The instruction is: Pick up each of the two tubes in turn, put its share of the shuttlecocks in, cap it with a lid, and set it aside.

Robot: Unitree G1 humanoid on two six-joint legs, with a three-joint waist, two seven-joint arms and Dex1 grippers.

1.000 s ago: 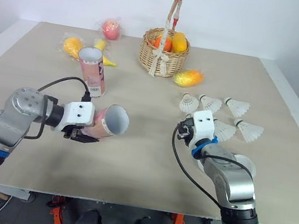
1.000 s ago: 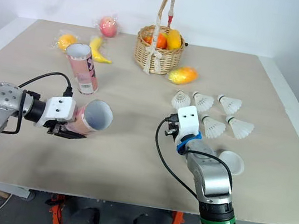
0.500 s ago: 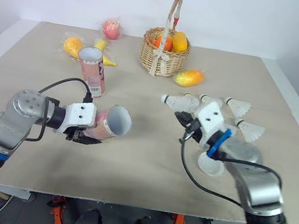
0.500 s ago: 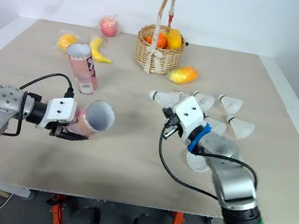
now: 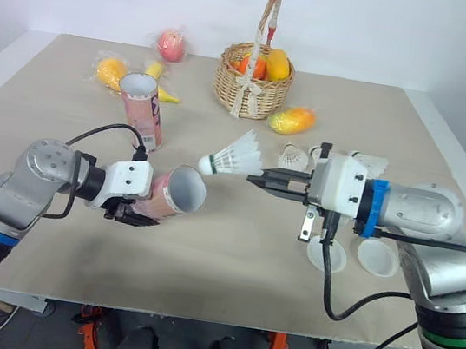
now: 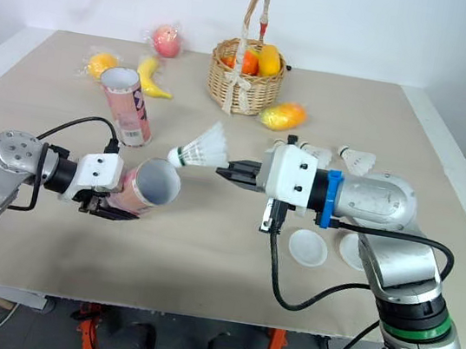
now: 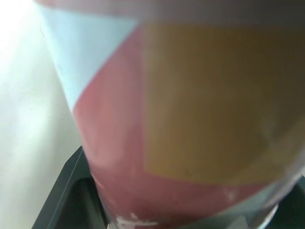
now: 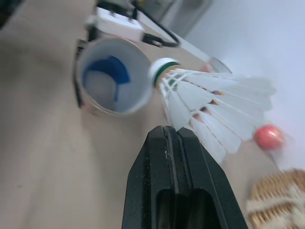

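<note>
My left gripper (image 5: 130, 209) is shut on a pink tube (image 5: 174, 193), held tilted above the table with its open mouth (image 8: 114, 76) facing right. My right gripper (image 5: 256, 178) is shut on a white shuttlecock (image 5: 234, 154) by its feathers. The cork end hangs just above and to the right of the tube's mouth. A second pink tube (image 5: 144, 108) stands upright at the back left. More shuttlecocks (image 5: 293, 157) lie on the table behind my right arm. Two white lids (image 5: 326, 254) rest beneath that arm.
A wicker basket of fruit (image 5: 254, 79) stands at the back centre, with a mango (image 5: 293, 120) beside it. Wrapped fruits, among them an apple (image 5: 172, 44) and an orange (image 5: 112, 72), lie at the back left.
My right gripper has lifted one shuttlecock from the group and carried it left to the held tube's mouth. The left arm and its tube have barely moved.
</note>
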